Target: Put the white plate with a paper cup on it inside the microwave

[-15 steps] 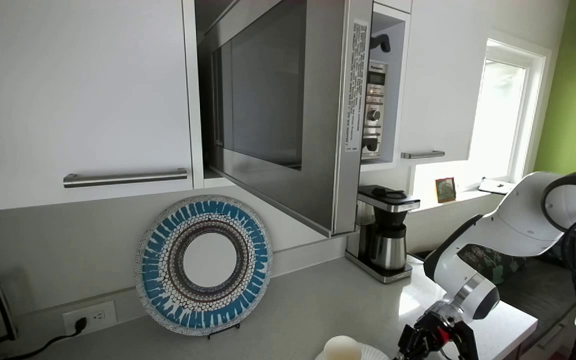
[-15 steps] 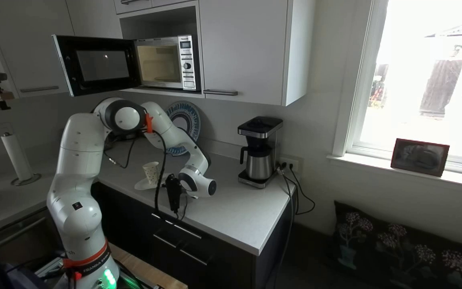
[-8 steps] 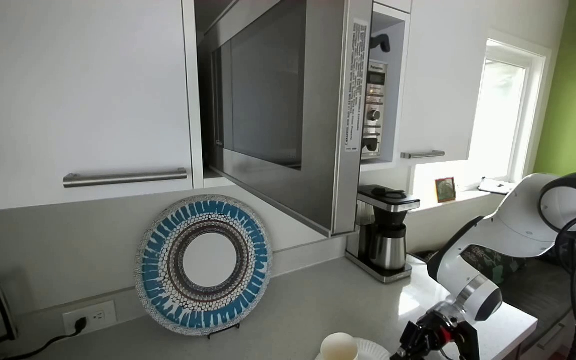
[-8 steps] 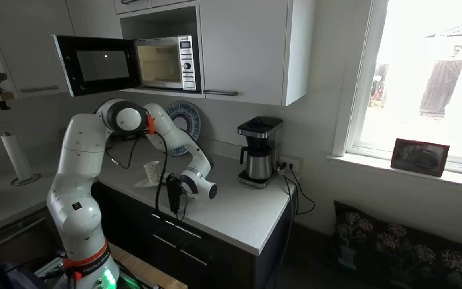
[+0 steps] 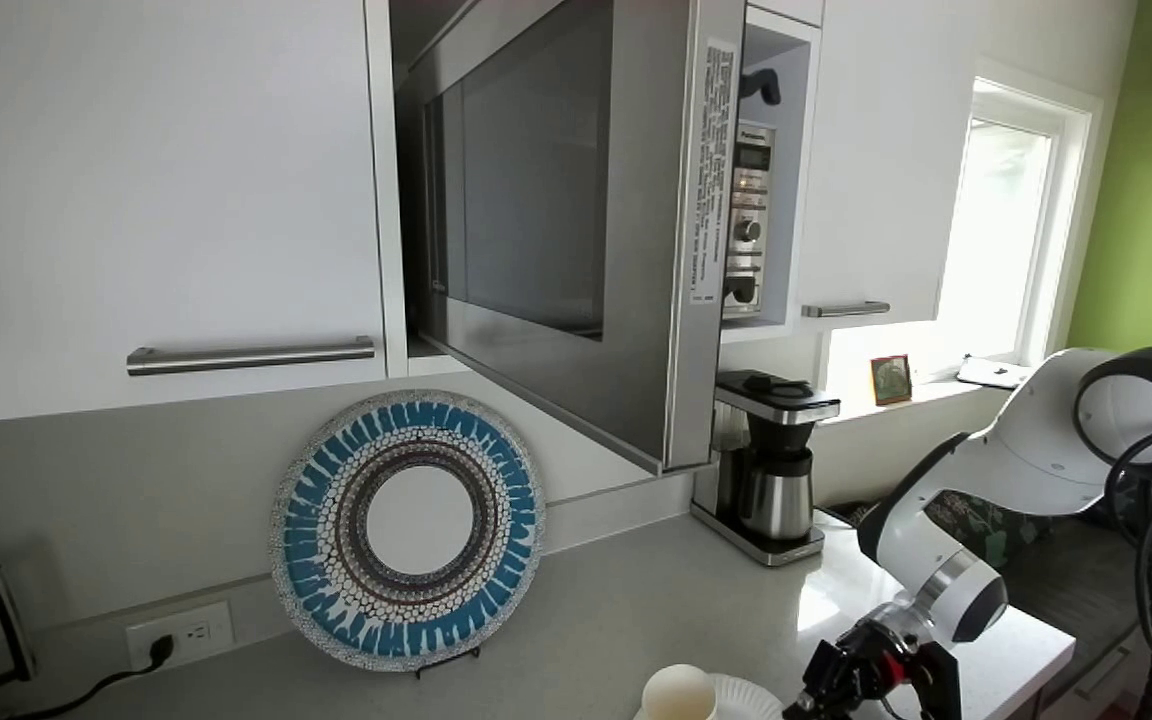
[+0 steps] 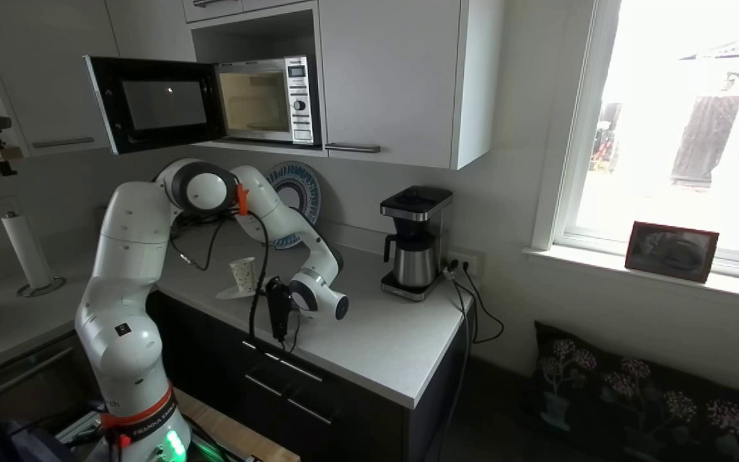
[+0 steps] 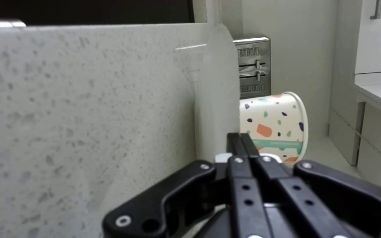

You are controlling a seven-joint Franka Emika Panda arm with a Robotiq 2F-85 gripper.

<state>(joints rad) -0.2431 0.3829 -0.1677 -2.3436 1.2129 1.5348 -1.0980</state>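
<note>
Counter (image 6: 369,340) is running beneath the microwave (image 6: 299,106), whose open door (image 6: 154,102) is jutting out. The coffee maker (image 6: 416,263) is standing near the rear corner, the patterned plate (image 5: 411,520) at the rear edge. Near the front edge, the pressed-together gripper (image 7: 240,138) is pinching the white plate (image 7: 218,99) by its rim; the paper cup (image 7: 273,127) is standing on it, leaning.

In an exterior view the bottom edge crops the paper cup (image 5: 679,692) and the white plate (image 5: 748,698).

Smooth paper cup (image 7: 273,124), metal carafe (image 6: 415,265) (shiny)
</note>
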